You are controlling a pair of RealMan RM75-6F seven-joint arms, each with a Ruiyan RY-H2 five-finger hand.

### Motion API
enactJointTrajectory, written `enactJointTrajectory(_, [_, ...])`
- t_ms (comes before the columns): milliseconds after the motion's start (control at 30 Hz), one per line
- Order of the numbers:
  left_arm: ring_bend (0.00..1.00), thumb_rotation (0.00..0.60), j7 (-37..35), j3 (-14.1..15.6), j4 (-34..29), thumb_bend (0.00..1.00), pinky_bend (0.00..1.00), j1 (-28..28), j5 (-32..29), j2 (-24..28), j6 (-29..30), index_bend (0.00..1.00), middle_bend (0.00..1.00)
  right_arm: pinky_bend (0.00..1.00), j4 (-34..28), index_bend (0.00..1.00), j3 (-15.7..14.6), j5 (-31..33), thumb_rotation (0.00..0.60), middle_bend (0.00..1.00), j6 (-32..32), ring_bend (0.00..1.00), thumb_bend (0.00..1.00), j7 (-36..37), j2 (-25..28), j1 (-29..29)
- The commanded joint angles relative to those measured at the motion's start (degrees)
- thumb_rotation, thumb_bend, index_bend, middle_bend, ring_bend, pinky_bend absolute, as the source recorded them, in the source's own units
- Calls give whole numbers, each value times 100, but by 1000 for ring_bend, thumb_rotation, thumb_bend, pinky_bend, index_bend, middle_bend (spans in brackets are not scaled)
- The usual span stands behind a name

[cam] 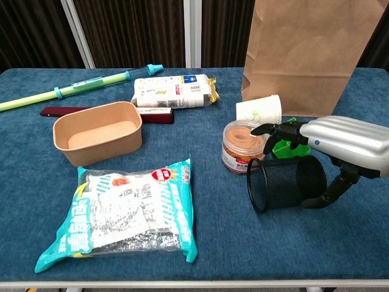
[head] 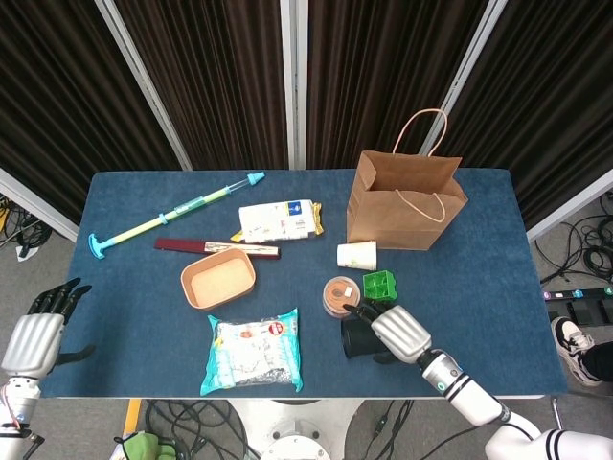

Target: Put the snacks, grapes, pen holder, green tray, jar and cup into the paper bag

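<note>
The black mesh pen holder [cam: 285, 183] lay on its side near the front edge, its open mouth facing left; just behind it stood the orange-lidded jar [cam: 244, 146] and the green tray [head: 379, 285], with the white paper cup [head: 356, 255] tipped over between them and the upright brown paper bag [head: 405, 199]. The teal-edged snack packet [cam: 129, 214] lay flat at the front left; a second white snack packet [head: 279, 220] lay further back; grapes could not be made out.

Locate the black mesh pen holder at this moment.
The pen holder lies on its side at the table's front right in the chest view, just in front of the jar and green tray, with the right hand over it.
</note>
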Motion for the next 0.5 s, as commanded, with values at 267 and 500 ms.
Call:
enactJointTrajectory(267, [133, 600, -58, 12, 35, 42, 145, 29, -9, -9, 9, 200, 175, 266, 512, 76, -100, -222, 600, 246, 166, 114, 12, -407, -464, -81])
enactJointTrajectory(500, [133, 600, -57, 13, 42, 41, 145, 41, 14, -20, 33, 200, 175, 473, 925, 379, -124, -457, 600, 397, 568, 302, 259, -195, -708, -185])
